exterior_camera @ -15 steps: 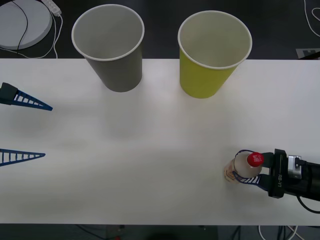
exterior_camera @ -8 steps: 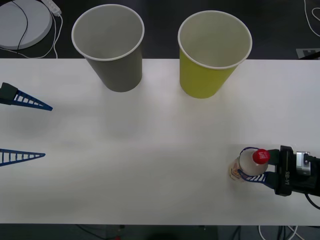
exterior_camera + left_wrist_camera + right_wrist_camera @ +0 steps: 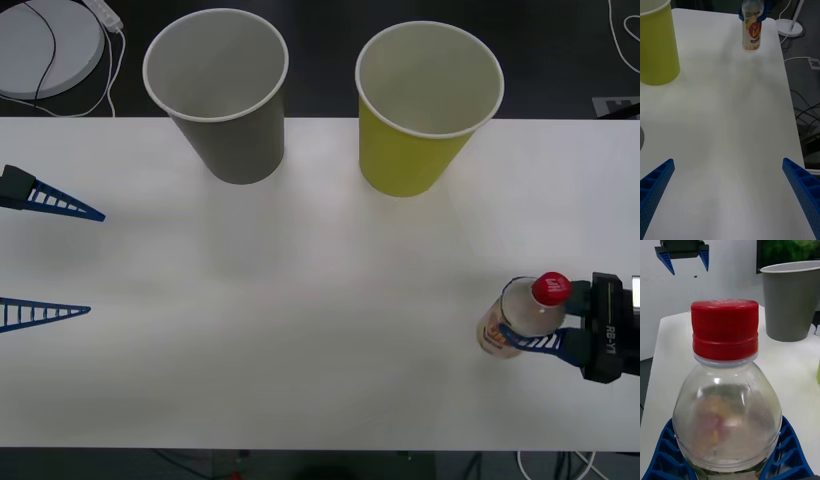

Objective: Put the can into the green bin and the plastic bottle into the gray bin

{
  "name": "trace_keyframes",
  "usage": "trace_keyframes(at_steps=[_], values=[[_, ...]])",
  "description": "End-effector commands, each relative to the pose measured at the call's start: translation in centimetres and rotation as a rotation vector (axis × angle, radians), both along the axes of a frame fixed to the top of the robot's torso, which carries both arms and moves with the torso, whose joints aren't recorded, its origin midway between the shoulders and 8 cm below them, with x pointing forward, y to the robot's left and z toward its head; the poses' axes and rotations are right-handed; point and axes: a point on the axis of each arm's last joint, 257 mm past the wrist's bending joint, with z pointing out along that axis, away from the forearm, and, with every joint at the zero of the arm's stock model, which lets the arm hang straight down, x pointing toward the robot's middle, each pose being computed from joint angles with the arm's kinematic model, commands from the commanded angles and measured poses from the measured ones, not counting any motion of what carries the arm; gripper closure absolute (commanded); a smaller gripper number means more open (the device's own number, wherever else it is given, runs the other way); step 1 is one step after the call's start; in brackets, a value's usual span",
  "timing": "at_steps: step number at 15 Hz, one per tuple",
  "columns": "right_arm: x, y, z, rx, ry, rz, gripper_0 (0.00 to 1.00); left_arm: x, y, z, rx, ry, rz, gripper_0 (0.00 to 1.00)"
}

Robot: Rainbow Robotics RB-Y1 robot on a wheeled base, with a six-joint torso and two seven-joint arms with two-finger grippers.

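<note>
The white surface [image 3: 320, 300] is seen carrying the gray bin [image 3: 222, 100] and green bin [image 3: 420, 110] upright at its far edge. The left hand [image 3: 50, 255] is held open at the left side. The plastic bottle [image 3: 520, 315] is gripped upright by the right hand [image 3: 535, 325] near the right front corner.

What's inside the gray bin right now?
The gray bin shows a bare pale inner wall and floor, nothing in it. The plastic bottle is clamped in the right gripper.

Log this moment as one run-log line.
right gripper: shut on plastic bottle, table's right side | left gripper: open, idle at left | gray bin, green bin: empty
</note>
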Motion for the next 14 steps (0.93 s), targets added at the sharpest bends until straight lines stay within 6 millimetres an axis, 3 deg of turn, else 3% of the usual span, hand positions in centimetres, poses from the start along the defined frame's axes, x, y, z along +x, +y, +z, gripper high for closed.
trace_keyframes(at_steps=[1, 7, 14], values=[[0.1, 0.2, 2.2, 0.001, 0.006, -0.025, 1.00, 0.0, 0.0, 0.0, 0.000, 0.000, 0.000, 0.00], [0.1, 1.0, 6.3, 0.004, 0.033, -0.033, 1.00, 0.0, 0.0, 0.0, 0.000, 0.000, 0.000, 0.00], [-1.7, 2.6, 10.8, -0.072, 0.086, -0.100, 1.00, 0.0, 0.0, 0.0, 0.000, 0.000, 0.000, 0.00]])
